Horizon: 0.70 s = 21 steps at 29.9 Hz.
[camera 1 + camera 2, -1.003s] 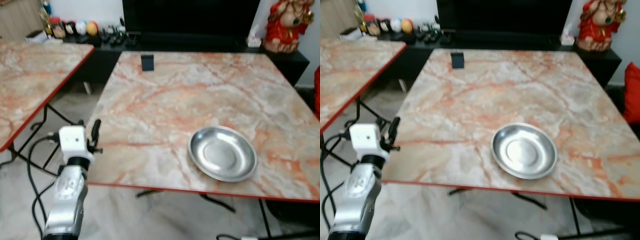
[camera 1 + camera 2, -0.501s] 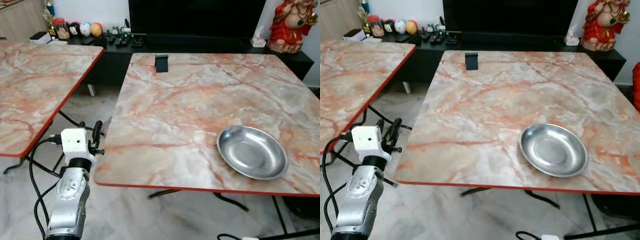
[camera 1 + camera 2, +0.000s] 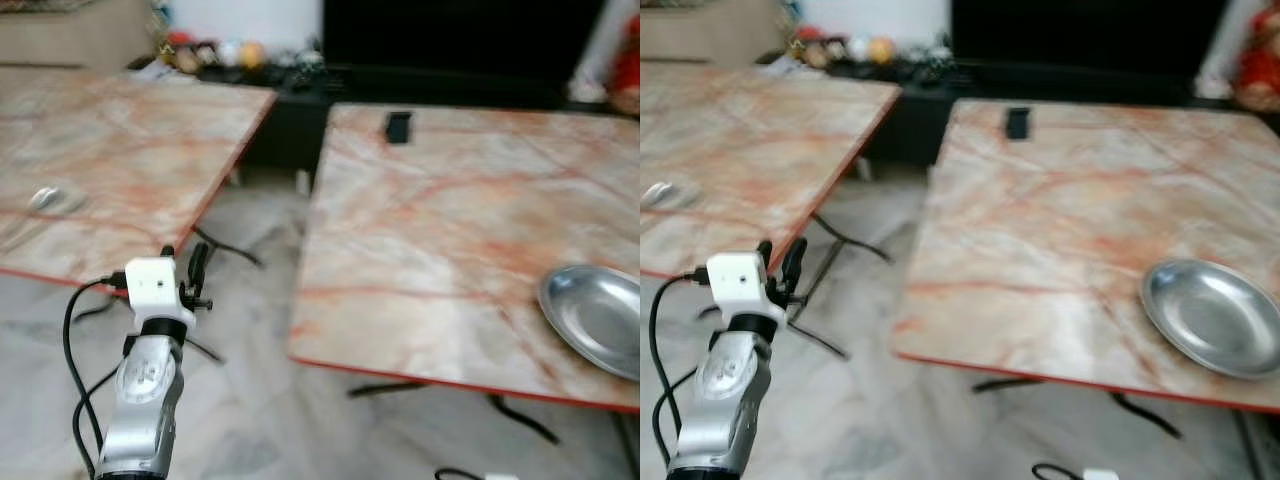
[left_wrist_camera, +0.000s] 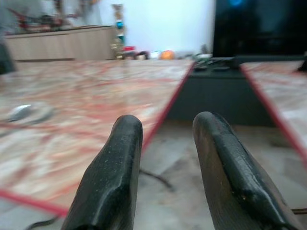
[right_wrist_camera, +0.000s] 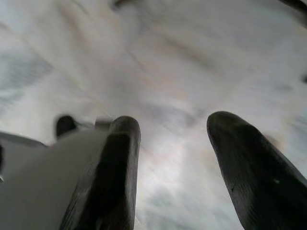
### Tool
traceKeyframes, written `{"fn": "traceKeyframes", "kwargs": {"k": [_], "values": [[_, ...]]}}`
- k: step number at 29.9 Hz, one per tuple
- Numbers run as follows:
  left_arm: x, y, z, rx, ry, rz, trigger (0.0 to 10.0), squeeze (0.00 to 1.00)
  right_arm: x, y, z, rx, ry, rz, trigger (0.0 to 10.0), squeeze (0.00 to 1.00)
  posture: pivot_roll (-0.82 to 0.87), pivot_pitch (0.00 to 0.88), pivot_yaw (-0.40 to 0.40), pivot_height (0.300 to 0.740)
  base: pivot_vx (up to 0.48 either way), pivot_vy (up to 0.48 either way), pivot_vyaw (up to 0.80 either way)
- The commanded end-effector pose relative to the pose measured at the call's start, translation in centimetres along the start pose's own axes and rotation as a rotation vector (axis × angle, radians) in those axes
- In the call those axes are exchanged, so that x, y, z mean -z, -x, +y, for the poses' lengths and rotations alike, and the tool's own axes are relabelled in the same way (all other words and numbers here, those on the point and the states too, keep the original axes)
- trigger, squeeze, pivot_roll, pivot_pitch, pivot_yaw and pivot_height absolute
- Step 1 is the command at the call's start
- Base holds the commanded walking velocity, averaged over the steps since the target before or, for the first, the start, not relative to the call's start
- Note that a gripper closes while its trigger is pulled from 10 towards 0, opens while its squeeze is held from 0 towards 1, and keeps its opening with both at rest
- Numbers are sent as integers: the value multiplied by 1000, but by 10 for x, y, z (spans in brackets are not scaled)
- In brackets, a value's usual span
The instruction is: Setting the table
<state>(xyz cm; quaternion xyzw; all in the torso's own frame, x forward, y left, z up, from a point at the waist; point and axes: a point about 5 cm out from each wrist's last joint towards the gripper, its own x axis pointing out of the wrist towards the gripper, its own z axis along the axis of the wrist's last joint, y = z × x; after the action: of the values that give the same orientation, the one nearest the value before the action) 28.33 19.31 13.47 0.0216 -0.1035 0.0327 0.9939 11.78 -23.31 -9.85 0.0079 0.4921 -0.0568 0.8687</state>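
A: What does the robot face, biggest things first?

B: Two marble-patterned surfaces with red edges; the right surface [image 3: 470, 210] carries a shallow steel plate [image 3: 600, 320] near the middle of its front edge and a small dark object [image 3: 398, 127] near its far edge; the left surface [image 3: 110, 160] bears a small pale metallic item [image 3: 45, 200], too blurred to name; a gap of floor [image 3: 250, 390] lies between them.

A: And the arms?

B: The left gripper [image 3: 185, 270] hangs raised over the floor between the surfaces, its jaws parted and empty, touching nothing; the right gripper [image 5: 168, 158] points at the floor, jaws likewise spread with nothing between them.

A: How should the plate handle?

B: Judging by its look, it is thin stamped steel: light, stiff, not fragile, but slick and polished; long fingers would likely slide off the curved bowl, so the raised rim [image 3: 1160, 310] nearest the front edge seems the best place to pinch, one finger over and one under; it sits flat, so getting beneath the rim may need tipping, or sliding it past the edge.

A: The risk?

B: It could skate across the smooth marble or slip free and clatter.
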Motion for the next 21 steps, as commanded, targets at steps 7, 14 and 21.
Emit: {"fn": "traceKeyframes", "kwargs": {"k": [7, 14, 21], "values": [[-2, -2, -6, 26, -5, -2, 10000, 0, 10, 3, -3, 18, -46, 21, 10000, 0, -26, 0, 20, 732, 0, 327, 0], [-2, -1, -6, 27, -10, -2, 10000, 0, 9, 3, -3, 18, -48, 19, 10000, 0, -22, 0, 19, 732, 0, 324, 0], [-3, -2, -5, 32, -17, -6, 10000, 0, 9, 3, -2, 15, -53, 18, 10000, 0, -21, 0, 21, 732, 0, 326, 0]]}}
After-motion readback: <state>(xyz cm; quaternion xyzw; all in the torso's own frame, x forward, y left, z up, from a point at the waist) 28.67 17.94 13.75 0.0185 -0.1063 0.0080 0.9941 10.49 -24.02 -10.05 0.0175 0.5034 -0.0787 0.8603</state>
